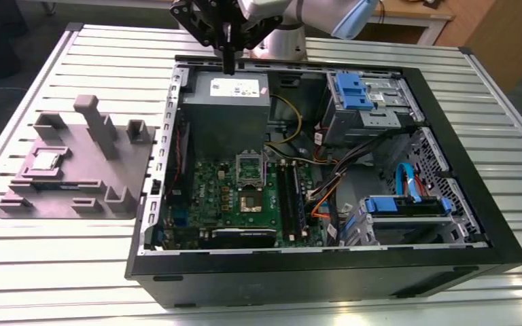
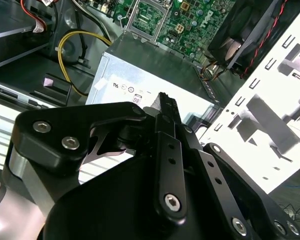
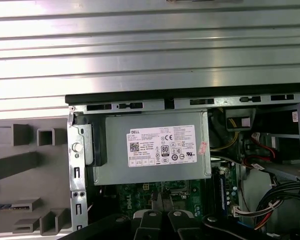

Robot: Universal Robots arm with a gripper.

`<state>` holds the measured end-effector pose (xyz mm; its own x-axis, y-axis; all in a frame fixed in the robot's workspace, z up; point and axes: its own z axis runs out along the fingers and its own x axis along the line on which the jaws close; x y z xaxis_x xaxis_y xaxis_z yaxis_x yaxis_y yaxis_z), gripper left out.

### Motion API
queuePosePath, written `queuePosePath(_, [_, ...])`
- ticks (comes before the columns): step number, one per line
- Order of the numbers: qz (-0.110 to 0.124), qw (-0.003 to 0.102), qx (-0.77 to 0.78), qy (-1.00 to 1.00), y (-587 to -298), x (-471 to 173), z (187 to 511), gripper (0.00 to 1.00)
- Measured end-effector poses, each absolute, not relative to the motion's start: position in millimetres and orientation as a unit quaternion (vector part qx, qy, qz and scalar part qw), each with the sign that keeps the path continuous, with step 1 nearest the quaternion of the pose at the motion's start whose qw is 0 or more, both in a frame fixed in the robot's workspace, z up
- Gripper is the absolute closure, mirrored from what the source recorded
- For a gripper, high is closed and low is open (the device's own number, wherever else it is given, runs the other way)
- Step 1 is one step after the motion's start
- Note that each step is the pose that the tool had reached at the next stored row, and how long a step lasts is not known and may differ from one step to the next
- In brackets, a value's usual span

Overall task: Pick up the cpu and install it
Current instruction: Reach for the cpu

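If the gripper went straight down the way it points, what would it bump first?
Most likely the grey box with the white label. It sits right under the gripper, though depth is hard to judge.

Matt black end effector (image 2: 167, 103), glossy ribbed metal table (image 1: 116, 58), matt grey tray (image 1: 84, 185).

Bright light, white glare on the slatted table (image 3: 140, 55), shadow inside the computer case (image 1: 334, 275).

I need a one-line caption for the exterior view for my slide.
The tool hovers over the power supply in the open case; cpu lies in the grey tray.
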<state>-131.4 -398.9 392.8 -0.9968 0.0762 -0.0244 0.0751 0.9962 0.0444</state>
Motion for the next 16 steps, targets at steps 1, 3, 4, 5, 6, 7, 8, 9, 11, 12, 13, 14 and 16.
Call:
queuePosePath(1, [0.022,0.013,0.038,0.999,-398.9,-131.6,392.8,0.90])
queuePosePath(3, [0.022,0.013,0.038,0.999,-398.9,-133.9,392.5,0.90])
queuePosePath(4, [0.022,0.013,0.038,0.999,-398.9,-133.9,392.5,0.90])
queuePosePath(5, [0.022,0.013,0.038,0.999,-398.9,-134.1,392.4,0.90])
queuePosePath(6, [0.022,0.013,0.038,0.999,-398.9,-134.5,392.4,0.90])
queuePosePath(7, [0.022,0.013,0.038,0.999,-398.9,-134.8,392.4,0.90])
queuePosePath(8, [0.022,0.013,0.038,0.999,-398.9,-135.2,392.4,0.90])
queuePosePath(9, [0.022,0.013,0.038,0.999,-399.0,-135.8,392.2,0.90])
queuePosePath(11, [0.022,0.013,0.038,0.999,-398.9,-137.0,392.2,0.90])
queuePosePath(12, [0.022,0.013,0.038,0.999,-398.9,-137.6,392.1,0.90])
queuePosePath(13, [0.022,0.013,0.038,0.999,-398.9,-138.2,392.0,0.90])
queuePosePath(14, [0.022,0.013,0.038,0.999,-398.9,-138.7,392.1,0.90])
queuePosePath(16, [0.022,0.012,0.038,0.999,-398.9,-139.5,392.0,0.90])
